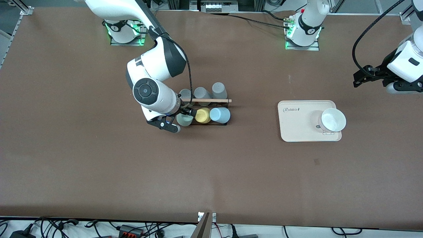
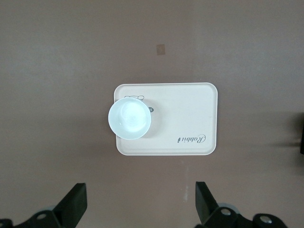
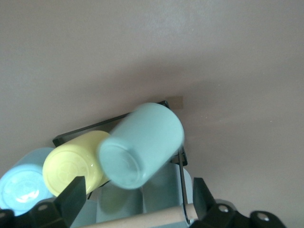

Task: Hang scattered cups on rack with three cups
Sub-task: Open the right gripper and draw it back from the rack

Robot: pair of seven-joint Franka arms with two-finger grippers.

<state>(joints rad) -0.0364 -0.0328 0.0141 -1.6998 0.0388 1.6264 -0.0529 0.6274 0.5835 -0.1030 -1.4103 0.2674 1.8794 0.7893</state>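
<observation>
right gripper (image 1: pixel 181 123) spread at the mint cup (image 3: pixel 140 145) on the rack (image 1: pixel 206 100); left gripper (image 2: pixel 140 205) spread, waiting over the tray (image 2: pixel 190 114)

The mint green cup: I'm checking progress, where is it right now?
The mint green cup sits on the rack at its end toward the right arm, beside the yellow cup, under the right gripper, whose jaws are open.

Six cups on one rack (image 1: pixel 211 123): three grey, one mint, one yellow, one blue; one tray (image 1: pixel 297 127).
</observation>
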